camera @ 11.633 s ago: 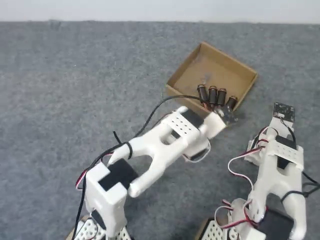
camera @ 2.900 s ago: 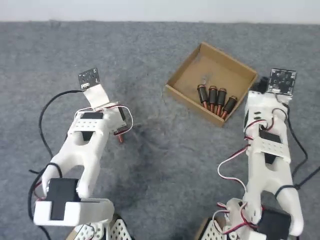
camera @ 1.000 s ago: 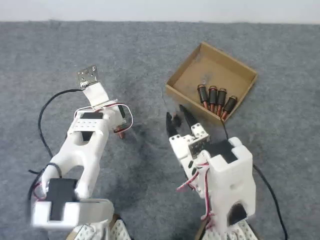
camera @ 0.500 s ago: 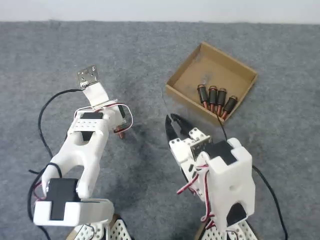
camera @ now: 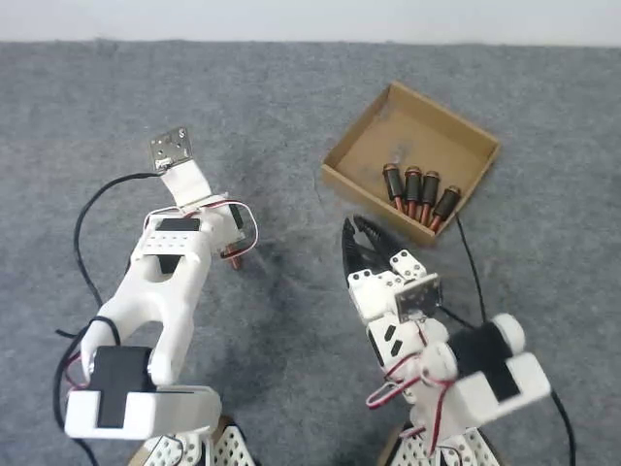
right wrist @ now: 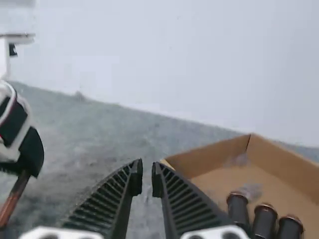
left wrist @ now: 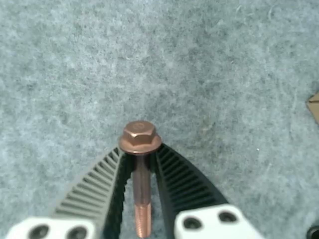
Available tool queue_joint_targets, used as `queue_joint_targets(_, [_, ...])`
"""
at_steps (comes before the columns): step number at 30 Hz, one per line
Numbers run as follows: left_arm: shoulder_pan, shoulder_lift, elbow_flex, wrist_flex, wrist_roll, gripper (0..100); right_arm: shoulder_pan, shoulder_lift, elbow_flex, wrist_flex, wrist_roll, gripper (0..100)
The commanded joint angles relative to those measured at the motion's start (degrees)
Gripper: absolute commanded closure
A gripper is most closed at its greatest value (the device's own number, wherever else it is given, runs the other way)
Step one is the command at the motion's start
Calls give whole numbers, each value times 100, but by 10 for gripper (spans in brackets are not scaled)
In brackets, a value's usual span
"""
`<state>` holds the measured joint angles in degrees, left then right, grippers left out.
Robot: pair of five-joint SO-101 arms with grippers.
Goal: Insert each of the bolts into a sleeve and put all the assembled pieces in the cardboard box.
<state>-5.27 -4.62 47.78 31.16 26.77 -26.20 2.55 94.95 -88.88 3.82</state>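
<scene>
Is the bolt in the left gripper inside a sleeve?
No: the left gripper clamps a bare copper bolt, with shank and thread uncovered.

- Looks like a robotics lab bench.
- Grey felt mat (camera: 116, 107) covers the table, with a bare white wall (right wrist: 199, 55) behind.
- White left arm (camera: 160, 282) and right arm (camera: 437, 359) have loose servo wiring (camera: 102, 209).

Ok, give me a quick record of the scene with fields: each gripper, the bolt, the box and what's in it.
left gripper: shut on the bolt
bolt: copper, gripped by its shank, hex head past the fingertips
right gripper: shut, nothing between the fingers, near the box's near wall
cardboard box: open-topped, on the grey mat
assembled pieces: four, side by side in the box
</scene>
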Motion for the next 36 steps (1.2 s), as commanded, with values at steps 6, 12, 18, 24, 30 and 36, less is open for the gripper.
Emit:
queue_joint_targets(6, [-26, -387, -66, -158, -88, 988, 303, -1842, -35, 2273, 800, 993])
queue_joint_targets(12, [-26, -387, -75, -158, -88, 988, 637, -3503, -774, 6079, 765, 993])
queue_joint_targets(18, [-26, -387, -75, -158, -88, 988, 734, -5068, -1793, 10000, 800, 993])
queue_joint_targets(24, [-26, -378, -66, -158, -88, 988, 734, -5262, -2136, 11055, 1653, 993])
queue_joint_targets(30, [-26, -378, -57, -158, -88, 988, 734, -4479, -3051, 12409, 1741, 993])
queue_joint_targets(36, [-26, -378, -57, -158, -88, 988, 725, -3389, -4114, 13235, 1952, 992])
